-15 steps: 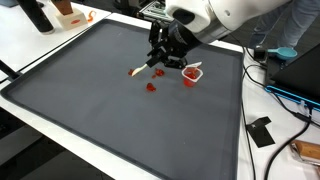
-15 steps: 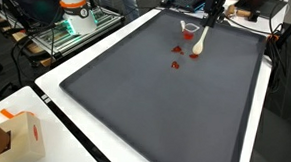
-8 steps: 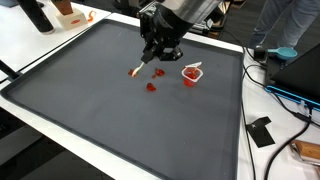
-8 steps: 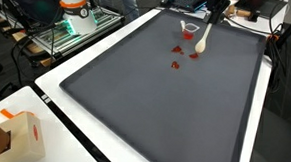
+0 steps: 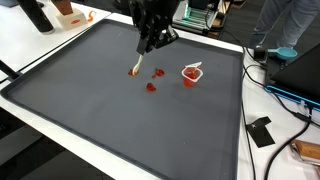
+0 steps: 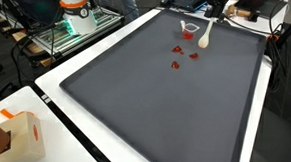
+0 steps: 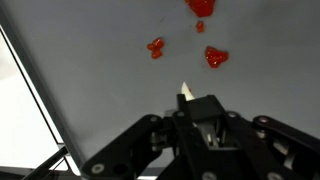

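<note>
My gripper (image 5: 150, 45) is shut on a white spoon (image 5: 137, 65) whose lower end, smeared red, hangs close over the dark grey mat (image 5: 90, 100). The spoon also shows in an exterior view (image 6: 205, 39) and as a white tip between my fingers (image 7: 200, 112) in the wrist view (image 7: 185, 93). A small clear cup with red contents (image 5: 190, 73) stands to one side of it and shows again in an exterior view (image 6: 189, 31). Red blobs (image 5: 151, 86) lie on the mat near the spoon, in both exterior views (image 6: 175, 65) and the wrist view (image 7: 215, 57).
The mat covers a white table (image 5: 30, 50). Cables and a black device (image 5: 262, 130) lie on the table beside the mat. A dark bottle-like thing and an orange object (image 5: 68, 14) stand at a far corner. A cardboard box (image 6: 13, 134) sits at a near corner.
My arm has risen and pulled away from the cup, toward the mat's far edge, and the spoon now stands steeper. The cup and red blobs have not moved.
</note>
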Motion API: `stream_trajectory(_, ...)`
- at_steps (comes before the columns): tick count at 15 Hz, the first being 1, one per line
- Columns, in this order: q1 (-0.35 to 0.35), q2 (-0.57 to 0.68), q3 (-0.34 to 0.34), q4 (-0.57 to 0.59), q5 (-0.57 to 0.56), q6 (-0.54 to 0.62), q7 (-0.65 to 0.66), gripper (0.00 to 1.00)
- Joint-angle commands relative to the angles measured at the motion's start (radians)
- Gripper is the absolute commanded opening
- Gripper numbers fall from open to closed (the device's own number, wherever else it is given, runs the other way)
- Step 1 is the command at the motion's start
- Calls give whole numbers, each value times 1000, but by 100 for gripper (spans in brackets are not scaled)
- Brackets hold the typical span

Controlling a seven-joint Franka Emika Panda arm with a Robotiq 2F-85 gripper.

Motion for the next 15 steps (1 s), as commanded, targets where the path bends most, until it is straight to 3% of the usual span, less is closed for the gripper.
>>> stream_trajectory(1, -32, -101, -2, -127, 84, 67, -51, 6)
stream_trajectory(12, -108, -272, 0, -322, 295, 161, -182, 6)
stream_trajectory(15, -111, -302, -6, -364, 298, 180, -186, 6)
